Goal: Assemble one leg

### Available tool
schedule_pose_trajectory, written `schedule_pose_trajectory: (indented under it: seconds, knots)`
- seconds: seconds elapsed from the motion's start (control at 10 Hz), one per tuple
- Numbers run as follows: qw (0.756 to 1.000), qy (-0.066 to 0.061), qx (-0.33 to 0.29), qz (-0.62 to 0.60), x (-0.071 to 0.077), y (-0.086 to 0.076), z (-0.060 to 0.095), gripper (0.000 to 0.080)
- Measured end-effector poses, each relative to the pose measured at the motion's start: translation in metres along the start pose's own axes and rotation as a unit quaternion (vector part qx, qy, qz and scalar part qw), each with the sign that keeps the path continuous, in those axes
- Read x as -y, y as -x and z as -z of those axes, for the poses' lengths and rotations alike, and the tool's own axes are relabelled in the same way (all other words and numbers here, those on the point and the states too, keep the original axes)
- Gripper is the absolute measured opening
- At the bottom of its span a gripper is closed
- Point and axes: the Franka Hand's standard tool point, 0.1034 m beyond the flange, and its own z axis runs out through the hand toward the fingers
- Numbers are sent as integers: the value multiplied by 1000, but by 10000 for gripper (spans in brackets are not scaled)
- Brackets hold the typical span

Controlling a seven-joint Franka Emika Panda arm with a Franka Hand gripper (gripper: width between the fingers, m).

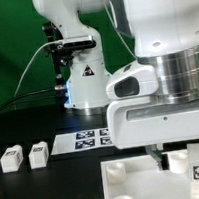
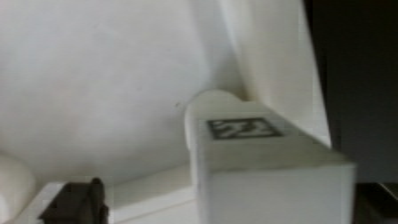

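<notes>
A white leg (image 1: 192, 165) with a black-and-white tag stands on the right part of the large white panel (image 1: 126, 181). My gripper (image 1: 180, 162) is low over it, with one dark finger (image 1: 159, 159) beside the leg on the exterior view's left. In the wrist view the leg (image 2: 267, 165) with its tag sits between the jaws on the panel (image 2: 107, 80). A clear gap separates it from the dark finger (image 2: 75, 202). My gripper (image 2: 222, 208) looks open around the leg. Two more legs (image 1: 12, 158) (image 1: 38, 153) lie on the black table at the left.
The marker board (image 1: 87, 139) lies behind the panel. The arm's white base (image 1: 85, 79) stands at the back with cables beside it. The panel has raised round corner sockets (image 1: 117, 172).
</notes>
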Motion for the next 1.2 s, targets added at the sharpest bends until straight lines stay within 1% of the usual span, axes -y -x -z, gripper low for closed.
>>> schedule_pose_trajectory:
  seconds: [0.1, 0.2, 0.3, 0.4, 0.6, 0.7, 0.8, 0.9, 1.0, 1.1, 1.2]
  knots:
    - [1000, 0, 0, -15, 0, 0, 0, 547]
    - [1000, 0, 0, -14, 0, 0, 0, 410]
    - [999, -1, 0, -48, 1, 0, 0, 410]
    - [993, -2, 1, -115, 1, 1, 0, 291]
    - [980, -3, 1, -201, 2, 0, 0, 291]
    - [952, -8, 3, -305, 4, 0, 1, 291]
    - [904, -12, 8, -428, 4, 0, 1, 291]
    - [839, -18, 17, -544, 3, 0, 0, 291]
    - [782, -21, 23, -622, 3, 0, 0, 291]
    - [745, -22, 24, -667, 3, 0, -1, 292]
    - [715, -20, 25, -699, 4, 0, -1, 293]
